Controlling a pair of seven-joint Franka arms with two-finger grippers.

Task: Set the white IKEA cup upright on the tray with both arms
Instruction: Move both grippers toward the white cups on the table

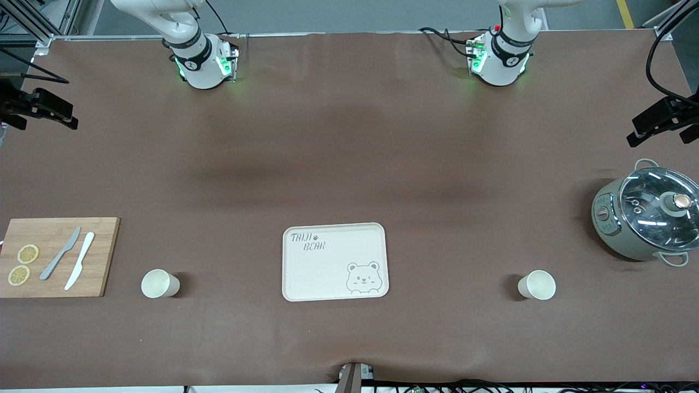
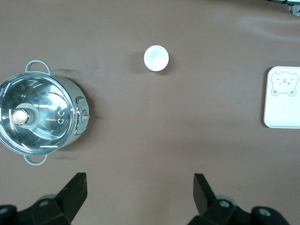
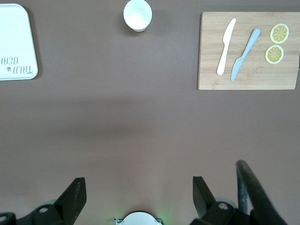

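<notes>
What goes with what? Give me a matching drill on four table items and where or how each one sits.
Things:
1. tray
2. pot
3. white knife
4. lemon slices

Places:
A. at the left arm's end of the table, glass lid on
B. on the cutting board, beside the grey knife
C. between the two white cups
D. on the cutting board's outer end

Pairs: 1-C, 2-A, 3-B, 4-D

Front camera looks down high; both wrist cameras share the tray [image 1: 334,262]
</notes>
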